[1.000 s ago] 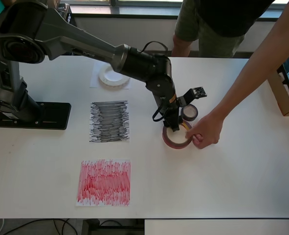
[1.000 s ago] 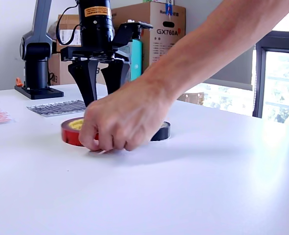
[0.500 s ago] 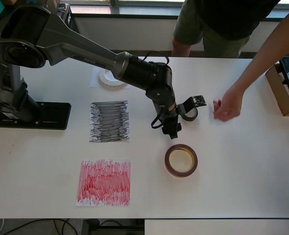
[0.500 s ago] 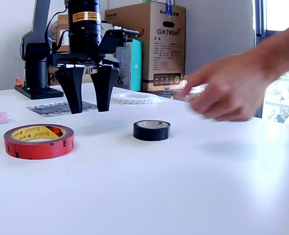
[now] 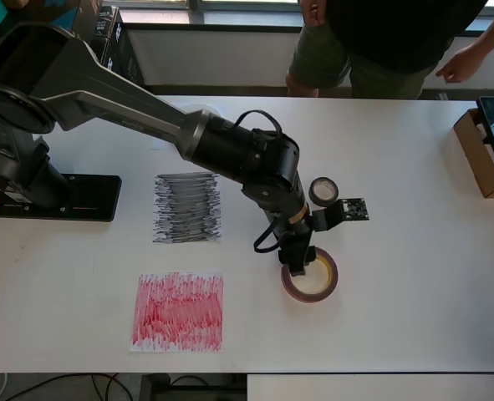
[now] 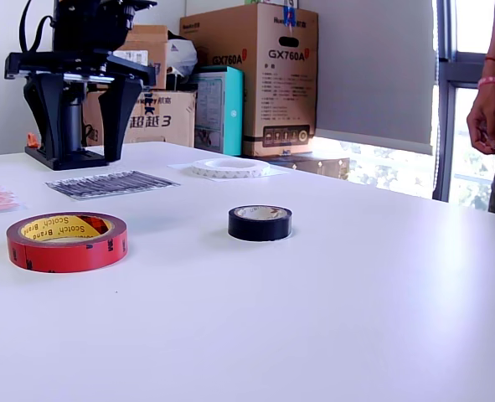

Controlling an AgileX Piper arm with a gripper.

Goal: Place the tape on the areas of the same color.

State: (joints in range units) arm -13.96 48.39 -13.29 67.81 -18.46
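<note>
Claw (image 6: 73, 126) spread wide, empty | red tape (image 6: 67, 241) core reads "Scotch Brand" | box (image 6: 268, 79) "GX760A"

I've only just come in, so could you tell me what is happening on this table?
The Piper arm holds its gripper open above the red tape roll, which lies flat on the table, off the red sheet. The black roll sits loose too. The white roll lies on white paper. A person stands behind.

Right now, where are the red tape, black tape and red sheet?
red tape (image 6: 67, 243): exterior view, outer side wall.
black tape (image 6: 260, 224): exterior view, side wall.
red sheet (image 5: 178, 311): overhead view, middle of scribbles.
</note>
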